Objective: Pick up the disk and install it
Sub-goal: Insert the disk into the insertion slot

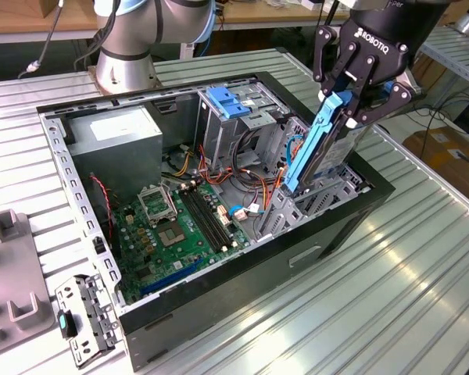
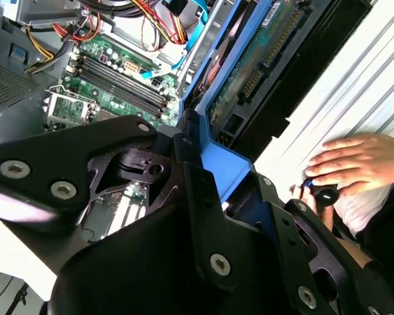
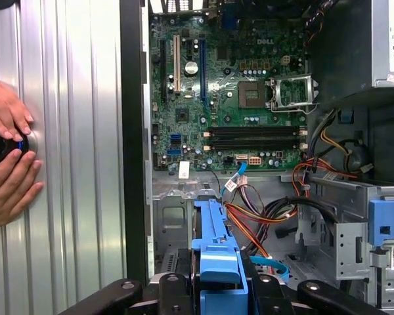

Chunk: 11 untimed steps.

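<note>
Upper right of the exterior view: pincer (image 1: 353, 109) clamped shut on the disk (image 1: 316, 148), gripping across its upper end. Holds it on edge and tilted, lower end at the mouth of the metal bay (image 1: 332, 191) in the front corner of the computer case (image 1: 379, 199), apparently to line the blue side rail up with the bay's guides. Partly lowered, not yet seated by the look of it. Grips high, probably to leave the lower length free for sliding in.

Flat, rectangular, grey metal, edged with smooth blue plastic. In the second wrist view, the disk's green circuit underside (image 2: 262, 59) with a dark connector strip. In the first wrist view, its blue rail (image 3: 217, 252) seen end-on between matt black pincer parts.

Centre of the exterior view: green motherboard (image 1: 180, 226) flat on the case floor, bare socket and dark memory slots facing up. Behind it, a dull grey power box (image 1: 113, 133) with a white sticker, and a perforated steel drive cage (image 1: 219, 129) topped with a blue plastic handle (image 1: 228, 101). Loose red, orange and yellow cables (image 1: 254, 183) bunched just beside the bay, likely a snag risk.

Case open and lying on its side on a ribbed, shiny metal counter (image 1: 375, 312). Over that counter in the first wrist view: a person's hands (image 3: 6, 157) around a small dark knob, apart from the case opening.
</note>
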Each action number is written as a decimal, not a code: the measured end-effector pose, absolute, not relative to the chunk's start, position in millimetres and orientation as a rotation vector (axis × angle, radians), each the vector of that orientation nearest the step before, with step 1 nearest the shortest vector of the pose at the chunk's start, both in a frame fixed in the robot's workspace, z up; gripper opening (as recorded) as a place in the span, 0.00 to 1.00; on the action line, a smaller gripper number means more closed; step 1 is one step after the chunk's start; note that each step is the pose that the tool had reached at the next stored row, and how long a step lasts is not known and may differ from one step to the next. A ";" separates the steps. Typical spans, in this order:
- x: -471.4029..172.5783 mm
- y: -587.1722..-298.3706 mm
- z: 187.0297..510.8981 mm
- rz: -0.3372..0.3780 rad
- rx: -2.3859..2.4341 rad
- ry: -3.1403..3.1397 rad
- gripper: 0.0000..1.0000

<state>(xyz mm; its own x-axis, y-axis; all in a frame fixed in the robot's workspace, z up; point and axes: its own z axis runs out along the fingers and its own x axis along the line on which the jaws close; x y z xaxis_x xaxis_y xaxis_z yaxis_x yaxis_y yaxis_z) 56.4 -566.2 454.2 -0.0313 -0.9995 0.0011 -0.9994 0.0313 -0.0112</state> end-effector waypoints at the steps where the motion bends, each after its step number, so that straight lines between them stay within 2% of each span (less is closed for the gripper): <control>1: 57.1 -566.2 453.8 -0.014 -2.181 2.251 0.37; 11: 56.5 -564.5 449.0 -0.014 -2.198 2.235 0.37</control>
